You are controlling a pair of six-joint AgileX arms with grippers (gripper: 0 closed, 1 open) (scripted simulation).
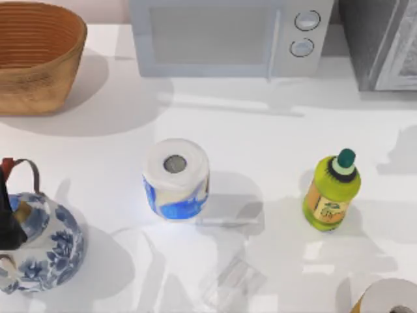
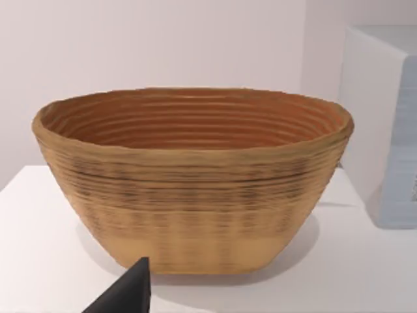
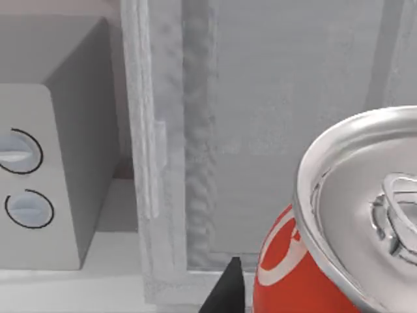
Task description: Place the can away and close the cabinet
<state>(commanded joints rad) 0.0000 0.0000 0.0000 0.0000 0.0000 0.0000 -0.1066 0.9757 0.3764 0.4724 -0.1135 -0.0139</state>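
A red can (image 3: 326, 228) with a silver pull-tab lid sits very close in the right wrist view, tilted. My right gripper (image 3: 306, 300) is shut on it, with one black finger (image 3: 225, 293) showing beside the can. Just beyond stands the grey cabinet (image 3: 260, 130), its front panel and frame facing the can; I cannot tell whether its door is open. The top view has the cabinet (image 1: 381, 42) at the back right corner. My left gripper (image 1: 6, 225) is parked at the left edge by a teapot, and a black fingertip (image 2: 130, 290) shows in its wrist view.
A white microwave (image 1: 228, 36) stands at the back centre and a wicker basket (image 1: 36, 55) at the back left. A toilet paper roll (image 1: 176, 177), a green bottle (image 1: 331, 190), a blue-and-white teapot (image 1: 42, 244) and a round white-topped object (image 1: 384, 297) stand on the table.
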